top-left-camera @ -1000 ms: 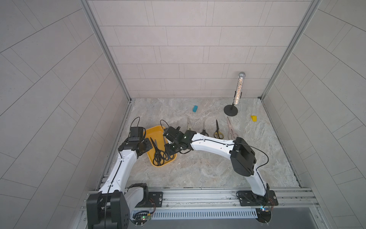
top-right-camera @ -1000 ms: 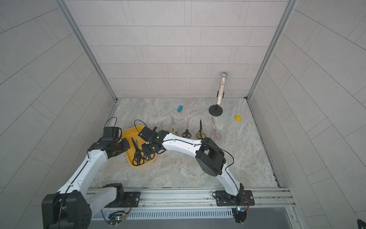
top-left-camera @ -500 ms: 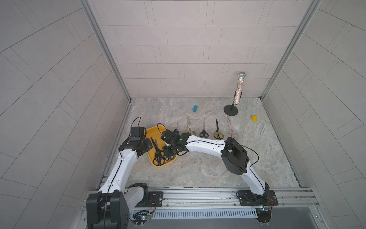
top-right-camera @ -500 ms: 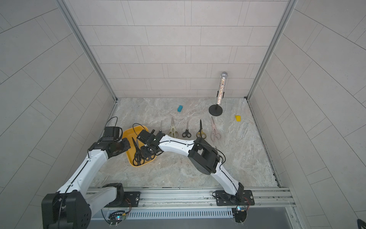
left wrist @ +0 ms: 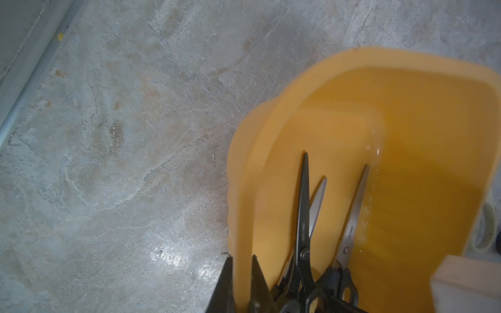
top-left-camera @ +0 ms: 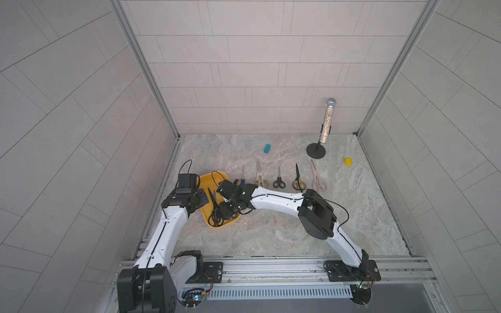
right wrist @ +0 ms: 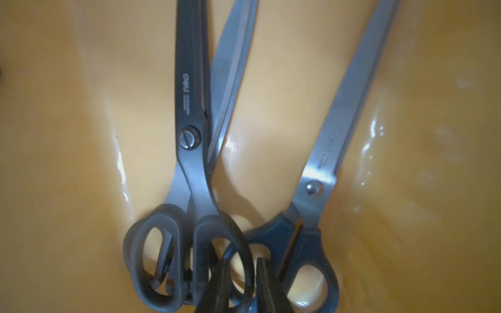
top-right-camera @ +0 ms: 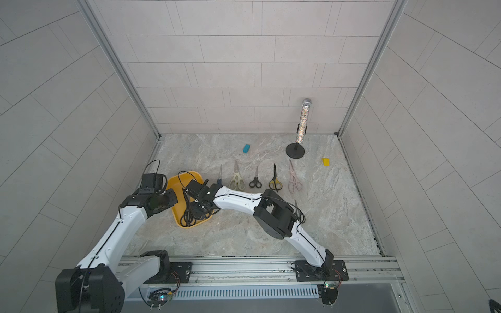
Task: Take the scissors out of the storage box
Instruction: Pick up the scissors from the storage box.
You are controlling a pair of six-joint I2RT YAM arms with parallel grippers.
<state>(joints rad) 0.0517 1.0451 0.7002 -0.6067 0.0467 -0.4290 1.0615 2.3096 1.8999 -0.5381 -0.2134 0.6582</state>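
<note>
Pinching the left rim of the mustard-yellow plastic storage box (left wrist: 393, 94), your left gripper (left wrist: 241, 271) evidently anchors it; right gripper (right wrist: 242, 271), narrow, straddles the black steel scissors (right wrist: 191, 151) handle, clamp unconfirmed.

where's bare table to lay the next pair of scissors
Free: the table right of the pink scissors, on the robot's side of the small yellow block; the near strip between the storage box and front rail. Crowded: the scissors row and box.
</note>
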